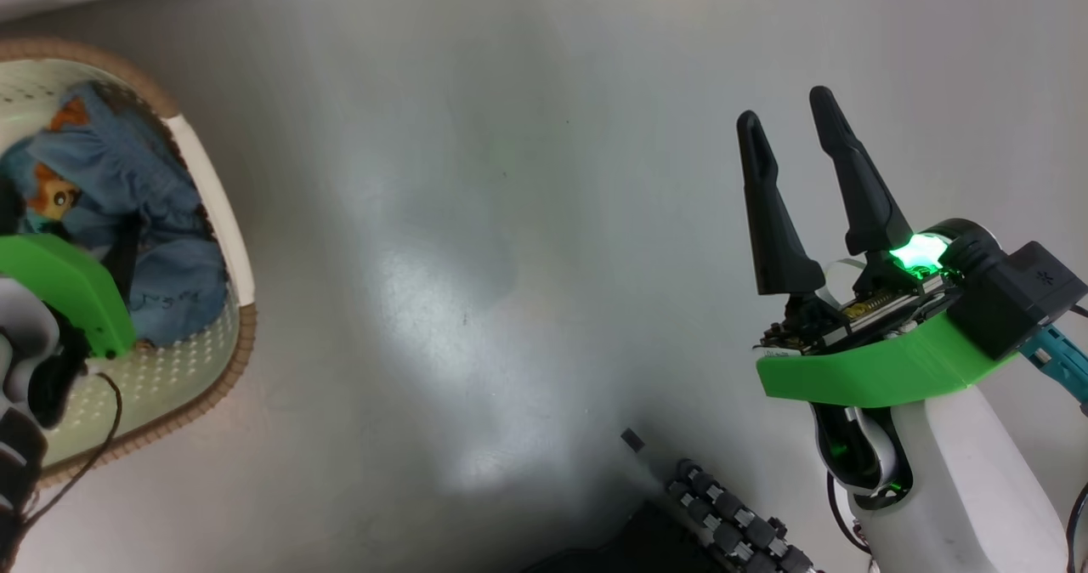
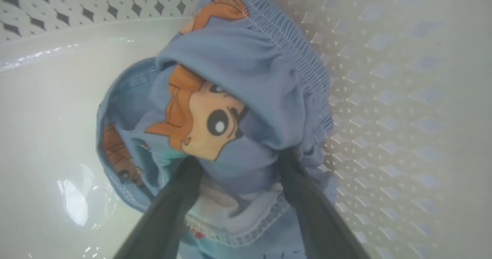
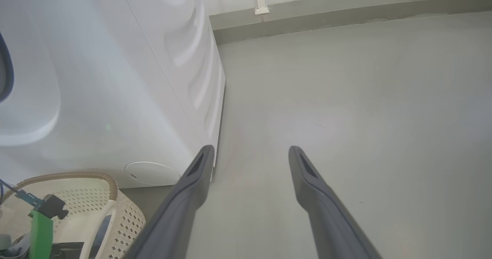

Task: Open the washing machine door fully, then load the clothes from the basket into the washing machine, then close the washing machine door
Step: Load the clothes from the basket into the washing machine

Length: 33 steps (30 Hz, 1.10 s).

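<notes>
The washing machine (image 3: 115, 78) fills the upper left of the right wrist view, its white front and side meeting at a corner that runs down to the grey floor (image 1: 510, 216). The basket (image 3: 127, 213) sits on that floor at the lower left of the same view, just beside the machine's base. In the head view the basket (image 1: 246, 335) lies at the left edge. The clothes (image 1: 127, 182) are bunched inside it, blue fabric with an orange-brown cartoon face. The left gripper (image 2: 238, 163) reaches into the basket with its fingers spread apart and a fold of the clothes (image 2: 250, 59) bulging between them. The right gripper (image 1: 786, 107) hangs over bare floor at the right, well apart from the basket, its fingers parted and holding nothing.
</notes>
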### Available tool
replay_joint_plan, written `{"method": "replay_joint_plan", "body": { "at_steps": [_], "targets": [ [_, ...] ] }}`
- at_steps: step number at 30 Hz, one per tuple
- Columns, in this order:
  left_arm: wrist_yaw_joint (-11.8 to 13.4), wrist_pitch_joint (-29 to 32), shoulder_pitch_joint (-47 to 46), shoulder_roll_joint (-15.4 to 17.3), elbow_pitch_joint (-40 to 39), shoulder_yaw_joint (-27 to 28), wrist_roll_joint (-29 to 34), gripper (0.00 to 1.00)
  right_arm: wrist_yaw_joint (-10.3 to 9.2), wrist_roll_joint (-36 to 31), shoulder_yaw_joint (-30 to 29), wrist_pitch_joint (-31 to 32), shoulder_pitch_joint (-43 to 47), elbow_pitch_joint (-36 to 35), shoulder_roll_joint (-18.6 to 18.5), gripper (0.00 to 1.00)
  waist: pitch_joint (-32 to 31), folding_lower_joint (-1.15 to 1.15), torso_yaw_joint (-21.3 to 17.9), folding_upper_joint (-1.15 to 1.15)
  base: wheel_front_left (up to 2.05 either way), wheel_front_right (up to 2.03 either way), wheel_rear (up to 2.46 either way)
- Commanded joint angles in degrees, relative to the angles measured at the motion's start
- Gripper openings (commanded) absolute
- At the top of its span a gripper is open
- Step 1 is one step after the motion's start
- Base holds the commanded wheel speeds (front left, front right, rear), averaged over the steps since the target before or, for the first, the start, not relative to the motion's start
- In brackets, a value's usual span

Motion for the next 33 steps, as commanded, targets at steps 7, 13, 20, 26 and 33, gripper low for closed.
{"method": "replay_joint_plan", "body": {
  "at_steps": [7, 13, 20, 26, 33],
  "targets": [
    [0.0, -1.0, -1.9, 2.0, 1.1, -1.3, -1.3, 0.67, 0.25, 0.9, 1.0, -0.3, 1.5, -1.6, -0.2, 1.0, 0.9, 0.0, -0.6, 0.0, 0.0, 0.0, 0.0],
    [0.0, -2.3, -2.3, 1.1, 1.8, -3.1, -2.9, 0.0, 0.25, 0.6, 0.4, -0.3, 1.4, -1.4, -0.2, 1.0, 0.1, 0.0, -0.3, 0.0, 0.0, 0.0, 0.0],
    [0.0, -6.5, -0.8, -0.8, 2.0, -3.8, -6.1, 0.0, 0.25, -0.4, -0.5, -0.3, 1.1, -0.9, -0.2, 1.0, -3.2, 0.0, 1.4, 0.0, 0.0, 0.0, 0.0],
    [0.0, -11.7, 2.3, -2.0, 1.9, -3.8, -9.3, 0.0, 0.25, -1.9, -1.6, -0.3, 1.5, 0.3, -0.2, 1.0, -7.8, 0.0, 3.8, 0.0, 0.0, 0.0, 0.0],
    [0.0, -16.1, 6.2, -3.6, 0.8, -3.4, -12.0, 0.0, 0.25, -4.0, -2.9, -0.3, 2.8, 1.9, -0.2, 1.0, -14.0, 0.0, 6.9, 0.0, 0.0, 0.0, 0.0]
  ]
}}
